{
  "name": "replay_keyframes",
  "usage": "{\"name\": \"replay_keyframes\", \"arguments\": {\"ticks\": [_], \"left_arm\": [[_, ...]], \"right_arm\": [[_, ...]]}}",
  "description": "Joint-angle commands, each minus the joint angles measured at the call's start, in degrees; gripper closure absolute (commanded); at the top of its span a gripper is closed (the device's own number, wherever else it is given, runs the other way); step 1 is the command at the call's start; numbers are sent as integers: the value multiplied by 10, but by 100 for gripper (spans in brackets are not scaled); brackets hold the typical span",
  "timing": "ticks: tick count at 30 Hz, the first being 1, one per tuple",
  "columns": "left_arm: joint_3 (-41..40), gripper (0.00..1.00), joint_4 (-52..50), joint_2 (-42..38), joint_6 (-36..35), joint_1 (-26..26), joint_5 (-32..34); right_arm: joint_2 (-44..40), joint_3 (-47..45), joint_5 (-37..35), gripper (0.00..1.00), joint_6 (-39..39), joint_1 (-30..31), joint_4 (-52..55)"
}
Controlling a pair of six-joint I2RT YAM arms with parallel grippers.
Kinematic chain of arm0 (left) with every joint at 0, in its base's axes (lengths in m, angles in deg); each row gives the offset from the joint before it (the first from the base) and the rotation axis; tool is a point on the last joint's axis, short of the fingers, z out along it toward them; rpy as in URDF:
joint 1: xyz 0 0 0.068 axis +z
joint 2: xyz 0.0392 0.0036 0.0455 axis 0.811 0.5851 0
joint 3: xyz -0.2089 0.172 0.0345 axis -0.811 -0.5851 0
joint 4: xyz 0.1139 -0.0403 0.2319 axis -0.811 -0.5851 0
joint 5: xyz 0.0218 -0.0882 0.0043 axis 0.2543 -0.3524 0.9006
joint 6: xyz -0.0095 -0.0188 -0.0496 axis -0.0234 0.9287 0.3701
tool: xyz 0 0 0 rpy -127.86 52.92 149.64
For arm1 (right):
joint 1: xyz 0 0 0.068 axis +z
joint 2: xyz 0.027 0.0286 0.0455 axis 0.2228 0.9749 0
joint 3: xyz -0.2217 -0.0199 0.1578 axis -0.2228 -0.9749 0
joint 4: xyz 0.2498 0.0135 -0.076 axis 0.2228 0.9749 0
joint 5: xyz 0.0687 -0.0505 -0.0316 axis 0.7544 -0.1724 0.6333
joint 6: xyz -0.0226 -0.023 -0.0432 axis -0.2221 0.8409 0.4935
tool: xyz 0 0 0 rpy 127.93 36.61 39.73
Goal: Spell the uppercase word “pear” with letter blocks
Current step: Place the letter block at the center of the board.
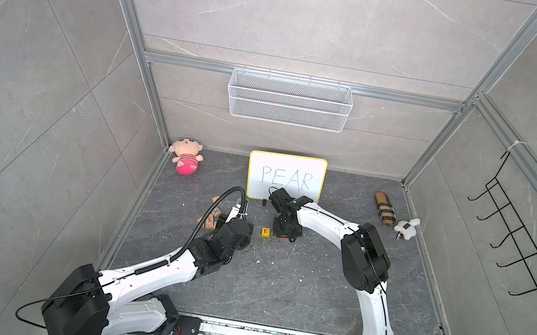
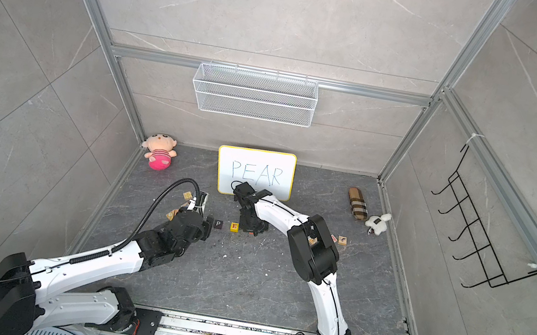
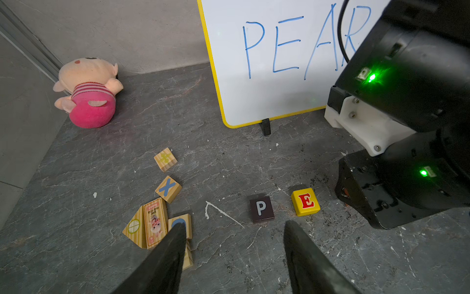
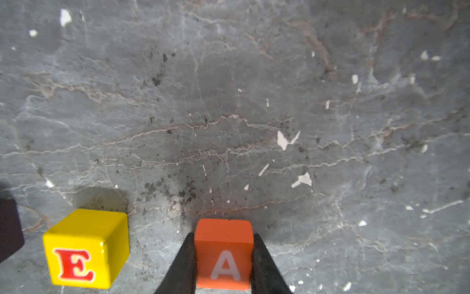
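Observation:
The black P block [image 3: 261, 209] and the yellow E block [image 3: 305, 201] stand side by side on the dark floor in front of the whiteboard. Right of the E [image 4: 86, 248], with a gap between, is the orange A block [image 4: 223, 254]. My right gripper [image 4: 223, 238] is shut on its two sides, low at the floor. My left gripper [image 3: 234, 229] hangs open and empty just in front of the P. In a top view the P [image 2: 218, 224] and E [image 2: 234, 227] show between the two wrists. No R block can be read.
The yellow-framed whiteboard [image 1: 285, 178] reading PEAR leans on the back wall. Several tan wooden blocks [image 3: 165, 189] lie left of my left gripper. A pink doll [image 1: 185, 158], a slipper [image 1: 385, 208] and a white plush [image 1: 406, 228] lie near the back corners. Two small blocks [image 2: 339, 240] lie beside my right arm.

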Motion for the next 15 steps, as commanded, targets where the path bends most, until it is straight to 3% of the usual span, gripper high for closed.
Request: {"name": "replay_keyframes", "arguments": {"ticks": [1, 4, 7, 15], "left_arm": [[13, 36, 5, -5, 10, 3, 1], [14, 36, 5, -5, 10, 3, 1], [13, 36, 6, -7, 10, 3, 0], [11, 36, 7, -11, 9, 3, -2]], "right_arm": [[21, 0, -11, 64, 2, -4, -2], [23, 3, -8, 47, 1, -4, 0], [21, 2, -4, 38, 0, -4, -1], [2, 2, 2, 29, -3, -3, 2]]}}
